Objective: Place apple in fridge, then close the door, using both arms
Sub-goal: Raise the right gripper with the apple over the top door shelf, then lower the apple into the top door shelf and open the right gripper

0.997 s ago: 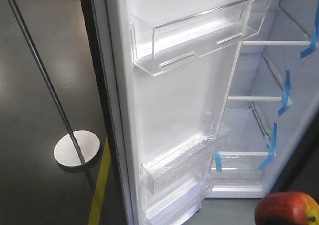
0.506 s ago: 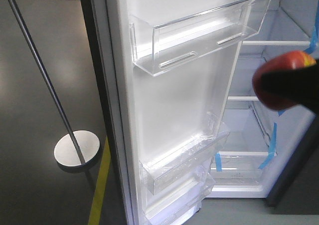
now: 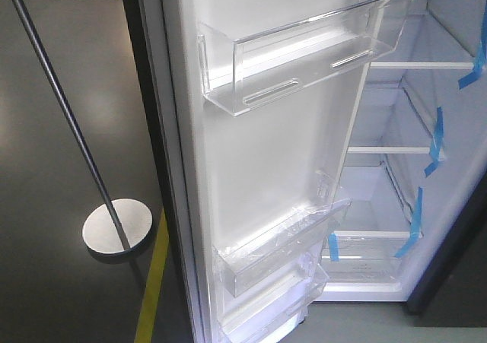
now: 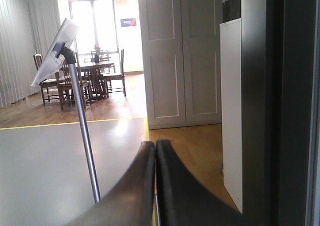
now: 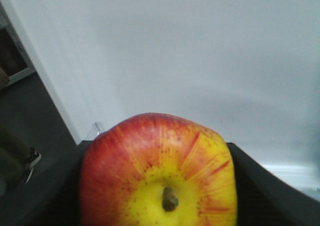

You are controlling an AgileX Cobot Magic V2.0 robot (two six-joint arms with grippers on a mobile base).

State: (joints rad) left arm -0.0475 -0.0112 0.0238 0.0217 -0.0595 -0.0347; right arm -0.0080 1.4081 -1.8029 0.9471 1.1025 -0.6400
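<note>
Only from the right wrist: apple (image 5: 157, 161) pinched between the black fingers of the right gripper (image 5: 160, 196), stem toward the lens. Only from the left wrist: left gripper (image 4: 155, 153) pressed together, empty. In front, door (image 3: 266, 153) swung wide, fridge (image 3: 377, 198) shelves (image 3: 392, 150) exposed.

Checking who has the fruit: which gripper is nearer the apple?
Right. The right gripper is shut on the apple, its jaws on either side. The left gripper is shut and empty, pointing elsewhere, with no apple in its view.
</note>
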